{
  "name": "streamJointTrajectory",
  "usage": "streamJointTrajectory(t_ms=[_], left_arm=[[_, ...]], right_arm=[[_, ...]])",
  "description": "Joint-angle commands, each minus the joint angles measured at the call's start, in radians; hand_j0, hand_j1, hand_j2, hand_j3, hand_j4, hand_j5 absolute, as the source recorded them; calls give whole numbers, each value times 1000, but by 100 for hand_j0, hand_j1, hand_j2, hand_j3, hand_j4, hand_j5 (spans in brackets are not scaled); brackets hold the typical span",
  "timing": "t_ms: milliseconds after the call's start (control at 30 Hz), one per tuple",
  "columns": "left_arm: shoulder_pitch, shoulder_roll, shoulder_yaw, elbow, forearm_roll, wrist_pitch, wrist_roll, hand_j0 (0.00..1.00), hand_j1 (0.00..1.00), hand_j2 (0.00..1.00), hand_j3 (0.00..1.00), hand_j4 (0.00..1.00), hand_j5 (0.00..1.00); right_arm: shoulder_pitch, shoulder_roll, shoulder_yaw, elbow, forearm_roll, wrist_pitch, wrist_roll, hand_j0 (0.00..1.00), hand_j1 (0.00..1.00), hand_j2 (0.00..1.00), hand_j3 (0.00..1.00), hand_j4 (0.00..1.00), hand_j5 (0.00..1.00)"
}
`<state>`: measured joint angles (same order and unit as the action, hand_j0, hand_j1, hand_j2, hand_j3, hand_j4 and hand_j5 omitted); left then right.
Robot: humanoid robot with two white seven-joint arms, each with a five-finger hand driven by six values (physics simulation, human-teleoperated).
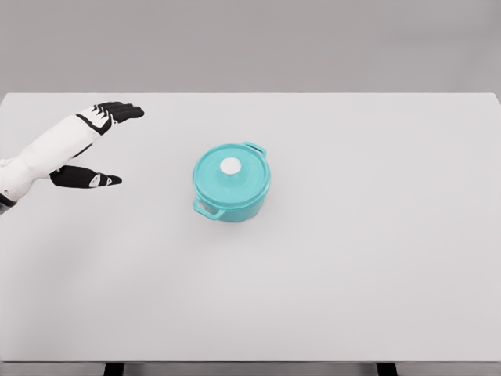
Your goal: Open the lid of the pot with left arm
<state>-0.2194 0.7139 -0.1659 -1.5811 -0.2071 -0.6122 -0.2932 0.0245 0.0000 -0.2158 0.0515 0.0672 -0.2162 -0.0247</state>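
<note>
Head view: round glossy teal pot (231, 192), lid (230, 171) on; left hand (95, 145) spread wide, empty.

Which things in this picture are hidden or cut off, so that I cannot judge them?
- Inside of the round teal pot: head view, covered by its teal lid with white knob.
- Left arm above the wrist: head view, cut off by the left edge; only the left hand and part of the forearm show.
- Right arm: out of view.
</note>
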Motion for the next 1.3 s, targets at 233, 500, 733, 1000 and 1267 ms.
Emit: streamJointTrajectory(t_ms=[233, 500, 733, 1000, 1267], left_arm=[[-11, -67, -4, 1, -37, 1, -273, 100, 100, 100, 100, 100, 100], [-348, 19, -363, 3, -120, 1, -271, 100, 100, 100, 100, 100, 100], [-567, 15, -510, 69, -186, 1, -274, 100, 100, 100, 100, 100, 100], [-732, -132, -698, 243, -201, 1, -274, 100, 100, 100, 100, 100, 100], [-729, -192, -698, 306, -224, 1, -274, 100, 100, 100, 100, 100, 100]], right_arm=[[0, 0, 0, 1, -4, 0, -1, 100, 100, 100, 100, 100, 100], [0, 0, 0, 1, -4, 0, -1, 100, 100, 100, 100, 100, 100], [0, 0, 0, 1, -4, 0, -1, 100, 100, 100, 100, 100, 100], [0, 0, 0, 1, -4, 0, -1, 100, 100, 100, 100, 100, 100], [0, 0, 0, 1, -4, 0, -1, 100, 100, 100, 100, 100, 100]])
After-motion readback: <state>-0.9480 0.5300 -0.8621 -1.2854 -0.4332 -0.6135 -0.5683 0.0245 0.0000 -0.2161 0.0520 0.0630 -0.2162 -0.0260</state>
